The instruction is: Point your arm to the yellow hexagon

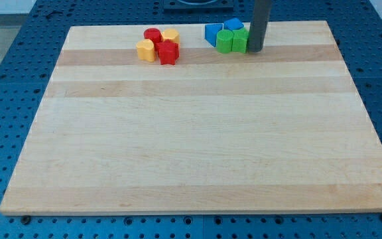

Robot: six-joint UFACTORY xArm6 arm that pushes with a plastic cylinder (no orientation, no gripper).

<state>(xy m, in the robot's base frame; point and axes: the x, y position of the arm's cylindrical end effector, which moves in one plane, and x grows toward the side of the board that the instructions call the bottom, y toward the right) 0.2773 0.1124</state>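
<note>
Near the board's top edge, left of centre, sits a cluster: a yellow block (145,49) at the view's left, a second yellow block (171,35) at the top right, a red round block (152,35) and a red block (168,52). Which yellow one is the hexagon I cannot tell for sure. To the right is a second cluster: a blue triangle-like block (212,33), a blue block (233,25) and two green blocks (225,41) (240,40). My tip (255,50) rests on the board, touching the right side of the right green block.
The wooden board (191,146) lies on a blue perforated table (18,60). The rod rises out of the view's top.
</note>
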